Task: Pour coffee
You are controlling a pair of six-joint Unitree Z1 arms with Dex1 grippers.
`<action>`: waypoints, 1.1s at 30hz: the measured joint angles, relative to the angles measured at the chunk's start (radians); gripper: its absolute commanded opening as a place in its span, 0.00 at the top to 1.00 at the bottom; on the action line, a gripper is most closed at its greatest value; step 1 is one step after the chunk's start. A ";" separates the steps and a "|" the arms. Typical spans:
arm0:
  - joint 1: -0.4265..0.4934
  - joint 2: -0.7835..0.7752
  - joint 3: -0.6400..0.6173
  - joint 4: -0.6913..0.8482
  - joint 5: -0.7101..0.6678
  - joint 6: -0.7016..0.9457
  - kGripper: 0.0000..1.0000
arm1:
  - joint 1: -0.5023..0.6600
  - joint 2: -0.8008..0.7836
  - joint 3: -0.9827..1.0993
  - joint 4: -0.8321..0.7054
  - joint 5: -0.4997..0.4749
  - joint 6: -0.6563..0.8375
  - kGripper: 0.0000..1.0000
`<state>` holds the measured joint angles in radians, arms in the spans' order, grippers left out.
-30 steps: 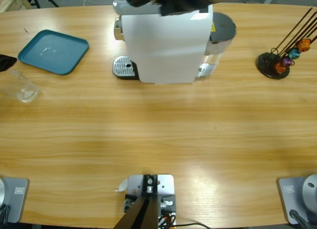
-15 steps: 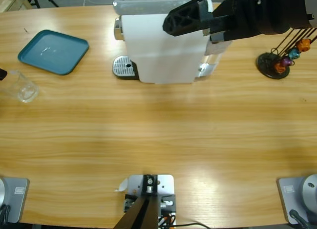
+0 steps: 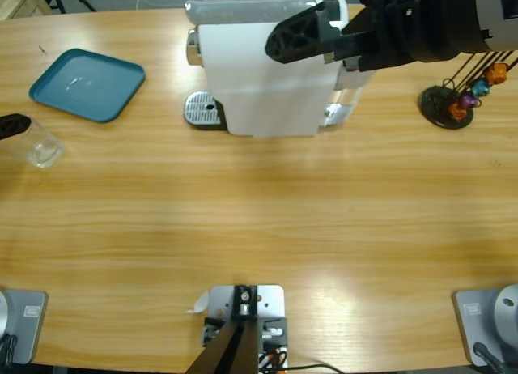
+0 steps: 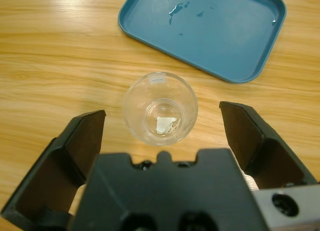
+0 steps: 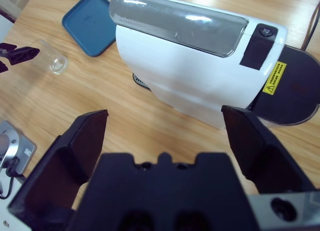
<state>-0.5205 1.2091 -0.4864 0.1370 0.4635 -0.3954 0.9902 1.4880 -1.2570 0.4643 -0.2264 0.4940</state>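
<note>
A clear drinking glass (image 4: pixel 160 108) stands upright on the wooden table, directly below my left gripper (image 4: pixel 161 113), whose jaws are open wide on either side of it without touching. In the high view the glass (image 3: pixel 39 143) sits at the far left, with only a black tip of the left gripper (image 3: pixel 12 125) showing beside it. The coffee is out of view. My right gripper (image 5: pixel 165 115) hangs open above the white coffee machine (image 5: pixel 190 66) and holds nothing. From above, the right gripper (image 3: pixel 303 36) covers the machine's (image 3: pixel 267 82) top right.
A teal tray (image 3: pixel 87 84) with a few droplets lies just beyond the glass. The machine's round drip grate (image 3: pixel 202 109) sticks out at its left. A black capsule stand (image 3: pixel 453 99) with coloured capsules is at the far right.
The right arm swung from above the machine's top to reach in from the right, then held nearly still. The left gripper's tip shifted a little closer to the glass.
</note>
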 measured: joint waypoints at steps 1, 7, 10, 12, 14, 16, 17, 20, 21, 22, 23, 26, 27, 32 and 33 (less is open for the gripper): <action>0.004 0.011 0.000 -0.006 0.000 0.002 0.00 | 0.000 0.002 0.000 0.000 0.000 0.002 0.00; 0.028 0.081 -0.002 -0.023 -0.010 0.035 0.00 | 0.000 0.017 0.000 -0.003 0.000 0.007 0.00; 0.043 0.107 -0.009 -0.024 -0.018 0.038 0.07 | 0.000 0.030 0.000 -0.009 0.000 0.011 0.00; 0.051 0.126 -0.015 -0.026 -0.021 0.038 0.19 | 0.000 0.036 0.000 -0.013 0.000 0.012 0.00; 0.061 0.147 -0.016 -0.039 -0.021 0.046 0.31 | 0.000 0.042 0.000 -0.020 0.000 0.012 0.00; 0.074 0.170 -0.018 -0.048 -0.021 0.051 0.39 | 0.000 0.045 0.000 -0.027 0.000 0.013 0.00; 0.080 0.178 -0.020 -0.053 -0.021 0.052 0.41 | 0.000 0.046 0.000 -0.030 0.000 0.013 0.00; 0.092 0.196 -0.026 -0.062 -0.021 0.052 0.56 | 0.000 0.048 0.000 -0.032 0.000 0.014 0.00; 0.094 0.200 -0.028 -0.064 -0.021 0.054 0.73 | 0.000 0.049 0.000 -0.032 0.000 0.014 0.00; 0.095 0.202 -0.029 -0.066 -0.021 0.056 0.93 | 0.000 0.049 0.000 -0.032 0.000 0.014 0.00; 0.095 0.203 -0.031 -0.067 -0.021 0.058 1.00 | 0.000 0.049 0.000 -0.032 0.000 0.014 0.00; 0.097 0.206 -0.034 -0.071 -0.031 0.073 1.00 | 0.000 0.049 0.000 -0.032 0.000 0.018 0.00; 0.098 0.206 -0.034 -0.073 -0.039 0.081 1.00 | 0.000 0.049 0.000 -0.032 0.000 0.020 0.00; 0.098 0.194 -0.029 -0.075 -0.052 0.089 1.00 | 0.000 0.049 0.000 -0.032 0.000 0.025 0.00; 0.098 0.186 -0.024 -0.075 -0.054 0.089 1.00 | 0.000 0.049 0.000 -0.032 0.000 0.025 0.00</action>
<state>-0.4223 1.3949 -0.5100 0.0619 0.4098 -0.3065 0.9902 1.5372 -1.2570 0.4324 -0.2264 0.5188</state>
